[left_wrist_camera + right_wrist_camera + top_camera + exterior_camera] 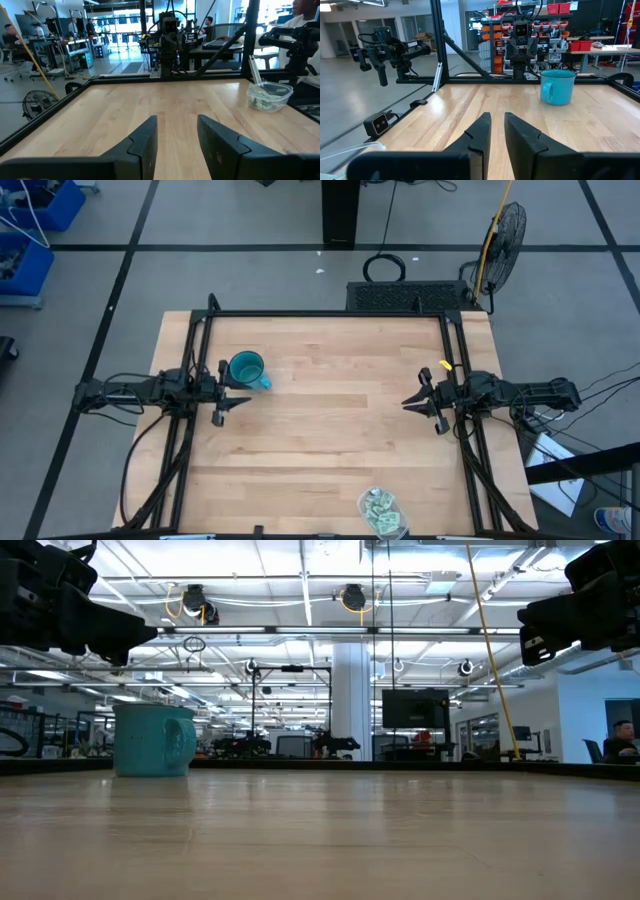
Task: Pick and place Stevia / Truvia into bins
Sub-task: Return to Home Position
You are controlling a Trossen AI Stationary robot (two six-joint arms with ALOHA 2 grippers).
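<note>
Stevia packets [378,508] in clear tub [400,516], left claw [243,401] parted beside teal mug [247,369], right claw [407,404] narrowly parted, both held level

Open-plan robotics lab, grey taped floor [250,275], dark monitor [415,708], shelves of red storage crates [559,8], standing fan [508,228]

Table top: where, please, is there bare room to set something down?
Bare table spans the middle between the left claw and right claw. Tighter spots: the teal mug beside the left claw, the clear tub at the front edge.
</note>
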